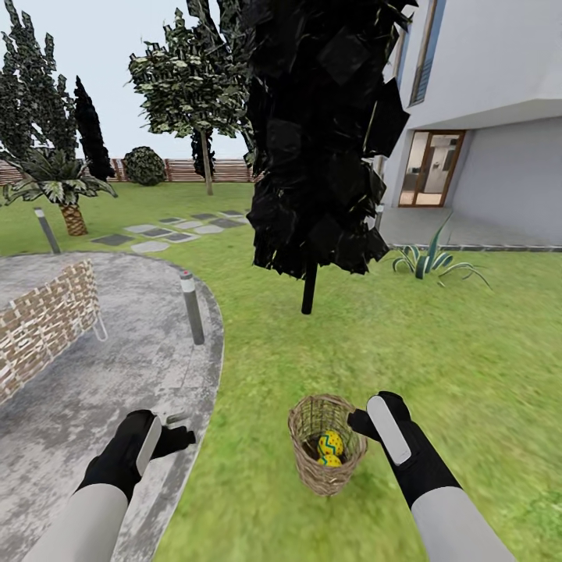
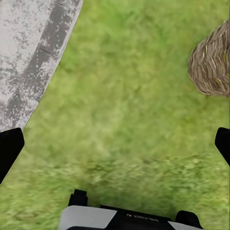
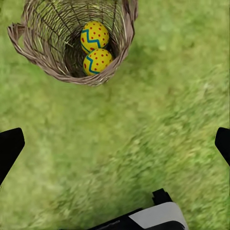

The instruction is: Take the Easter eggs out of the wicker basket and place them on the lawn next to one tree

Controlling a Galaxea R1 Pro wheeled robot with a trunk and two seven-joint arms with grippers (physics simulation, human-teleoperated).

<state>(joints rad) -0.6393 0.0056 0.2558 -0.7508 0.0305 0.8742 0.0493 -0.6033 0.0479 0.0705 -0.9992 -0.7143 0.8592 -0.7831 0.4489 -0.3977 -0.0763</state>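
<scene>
Grey paved path (image 1: 86, 390) on the far left of the head view, with a low woven seat (image 1: 43, 324) on it and a grey bollard (image 1: 192, 308) at its curved edge. Small palm (image 1: 62, 187) and a line of stepping stones (image 1: 168, 230) further back. Left gripper (image 1: 173, 435) hovers over the path edge, well apart from the basket; left wrist view shows its black fingertips (image 2: 9, 149) spread wide apart over the lawn (image 2: 124, 110), nothing between them, basket side at the frame edge. Pale-trunked tree (image 1: 204, 94) with mottled green crown stands far back, near the fence (image 1: 199, 170). Black-leaved tree (image 1: 320, 133) on a thin dark trunk stands mid-lawn, beyond the basket. Wicker basket (image 1: 324, 449) sits upright on the grass between the two arms, nearer the right one. Easter eggs (image 3: 95, 48) lie inside it: two clearly seen in the right wrist view, yellow with red dots and blue zigzags, touching each other at the bottom; a third cannot be made out. Right gripper (image 1: 361, 424) sits just beside the basket rim, right side; fingers (image 3: 223, 143) apart, empty, above grass short of the basket. Spiky agave-like plant (image 1: 433, 261) and white house (image 1: 484, 101) with a glass door on the far right.
</scene>
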